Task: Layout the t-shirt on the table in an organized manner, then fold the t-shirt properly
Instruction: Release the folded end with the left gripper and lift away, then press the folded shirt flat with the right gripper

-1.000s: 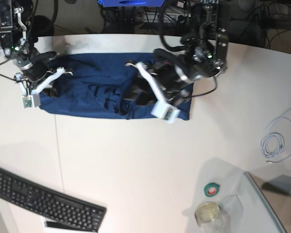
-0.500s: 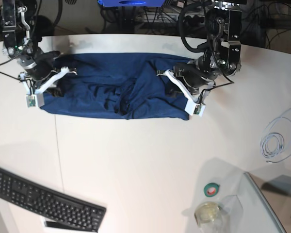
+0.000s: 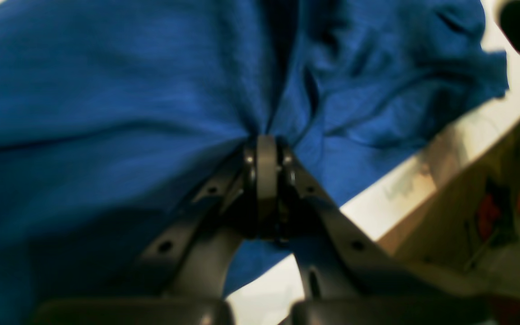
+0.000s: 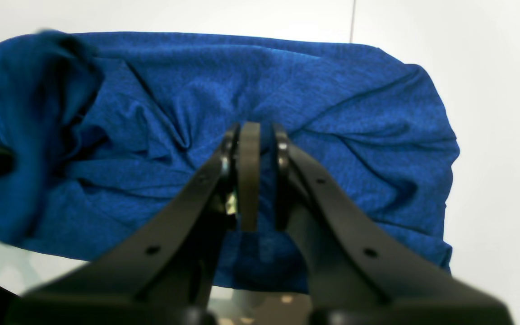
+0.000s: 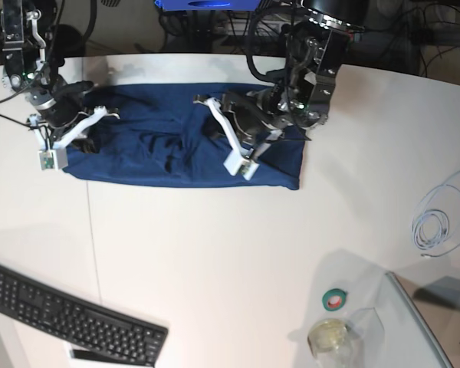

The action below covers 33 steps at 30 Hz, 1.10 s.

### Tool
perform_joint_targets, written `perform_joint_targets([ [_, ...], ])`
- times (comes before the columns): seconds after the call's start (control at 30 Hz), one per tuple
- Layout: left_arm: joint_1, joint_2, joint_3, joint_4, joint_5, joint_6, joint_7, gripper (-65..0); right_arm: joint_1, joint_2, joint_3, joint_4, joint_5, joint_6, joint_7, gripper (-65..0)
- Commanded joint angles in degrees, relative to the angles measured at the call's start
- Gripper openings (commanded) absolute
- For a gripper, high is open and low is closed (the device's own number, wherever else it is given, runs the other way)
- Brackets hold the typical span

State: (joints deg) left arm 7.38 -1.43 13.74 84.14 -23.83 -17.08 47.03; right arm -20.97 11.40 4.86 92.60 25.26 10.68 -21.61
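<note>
The dark navy t-shirt [image 5: 153,161] lies rumpled in a wide band across the back of the white table [image 5: 215,253]. My left gripper [image 5: 213,126] is over the shirt's middle. In the left wrist view the left gripper [image 3: 266,141] is shut on a pinch of the t-shirt [image 3: 106,90], with creases running into the tips. My right gripper [image 5: 78,139] is at the shirt's left end. In the right wrist view the right gripper [image 4: 256,132] is shut on nothing, above the t-shirt [image 4: 332,90], beside bare table [image 4: 490,67].
A black keyboard [image 5: 77,318] lies at the front left. A green tape roll [image 5: 335,299], a glass [image 5: 330,337] and a clear box [image 5: 429,330] sit at the front right. A coiled cable [image 5: 437,222] lies right. The table's rear edge [image 3: 377,198] runs close behind the shirt.
My left gripper moved down and left toward the shirt's middle, then closed on the fabric there. The right gripper has stayed put at the left end.
</note>
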Motion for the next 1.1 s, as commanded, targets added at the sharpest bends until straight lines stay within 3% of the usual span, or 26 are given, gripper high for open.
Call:
perform_joint_targets([
  [0.0,-0.92,0.16,1.69,0.83,-0.56,-0.28,-0.74,-65.0,0.18,0.69,0.37,0.90,0.46,0.18,1.34,-60.6],
  [0.17,-1.27,0.07,8.81,1.97,-0.56,-0.37,-0.74,-65.0,0.27,0.87,0.37,0.90,0.46,0.18,1.34,-60.6],
  [0.33,-0.65,-0.19,8.99,6.89,-0.56,-0.37,-0.30,-65.0,0.44,0.87,0.37,0.90,0.46,0.18,1.34,-60.6],
  [0.5,2.60,-4.94,8.64,14.02,-0.56,-0.37,-0.48,-65.0,0.27,0.95,0.98,1.16,0.46,0.18,1.52,-60.6],
  [0.63,6.03,-8.37,1.60,15.07,-0.65,-0.28,-0.74,-65.0,-0.52,-1.60,6.70,2.48,0.55,0.36,1.43,-60.0],
  [0.7,7.70,-8.37,-4.64,14.89,-0.56,-0.37,-0.74,-65.0,-0.61,-2.04,6.61,3.71,0.46,2.73,1.34,-60.0],
  [0.8,9.11,-8.28,-10.53,15.07,-0.56,-0.37,-0.83,-65.0,1.15,-1.16,2.21,5.38,0.02,8.00,-3.41,-60.0],
  [0.93,9.11,-8.11,-12.90,13.75,-0.30,-0.37,-1.27,-65.0,7.83,0.87,-6.93,5.56,0.02,9.15,-14.39,-60.2],
  [1.07,9.81,-8.11,-12.29,9.80,-0.12,-0.37,-8.21,-65.0,13.19,1.66,-17.57,5.56,0.11,9.06,-17.65,-60.2],
])
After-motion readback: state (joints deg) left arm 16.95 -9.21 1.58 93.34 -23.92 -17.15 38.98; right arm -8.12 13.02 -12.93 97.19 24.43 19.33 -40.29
